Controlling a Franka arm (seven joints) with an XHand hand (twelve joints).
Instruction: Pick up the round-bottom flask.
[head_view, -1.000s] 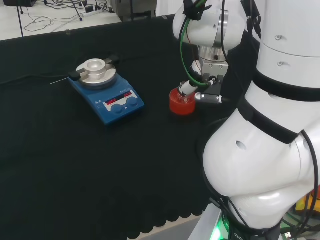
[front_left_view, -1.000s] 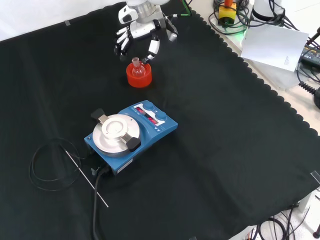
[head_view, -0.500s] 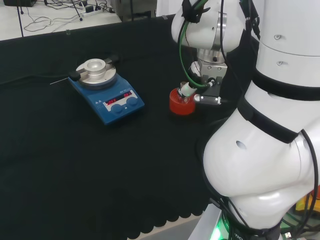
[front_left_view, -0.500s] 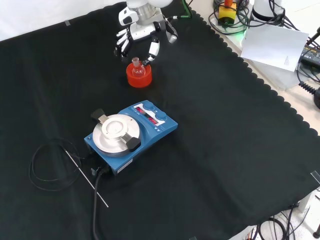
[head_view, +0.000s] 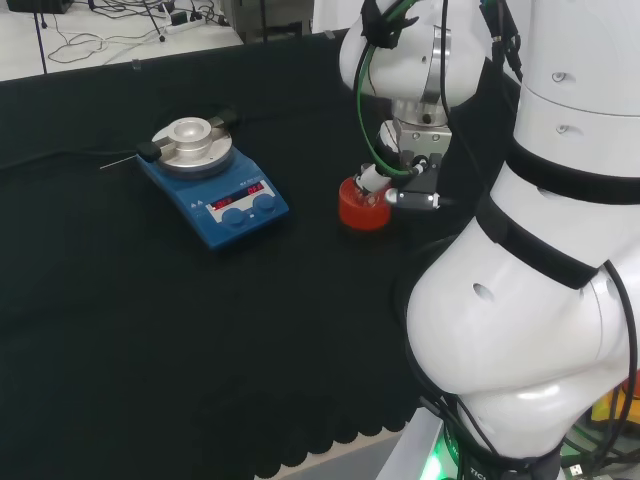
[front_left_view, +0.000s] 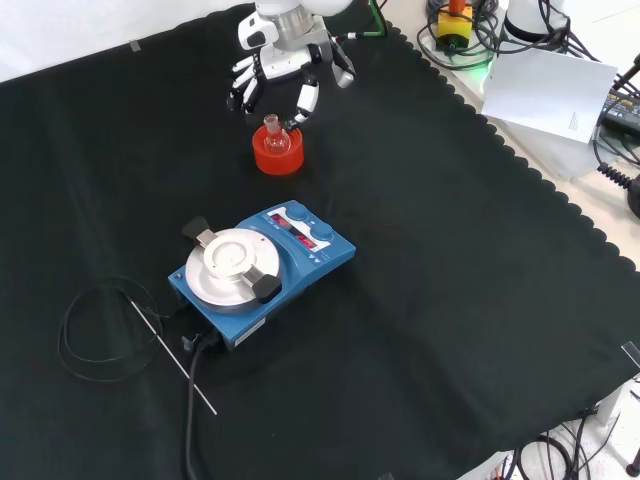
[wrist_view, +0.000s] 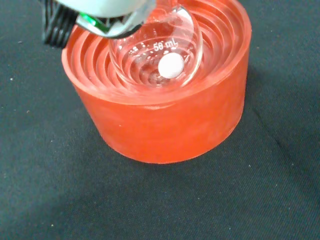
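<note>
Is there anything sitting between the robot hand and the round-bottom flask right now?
Nothing visible blocks it. In the front view the robot hand hangs just beyond the round-bottom flask, which sits in its red stand, fingers spread on either side of the neck. The hotplate stands well apart, nearer the camera.
</note>
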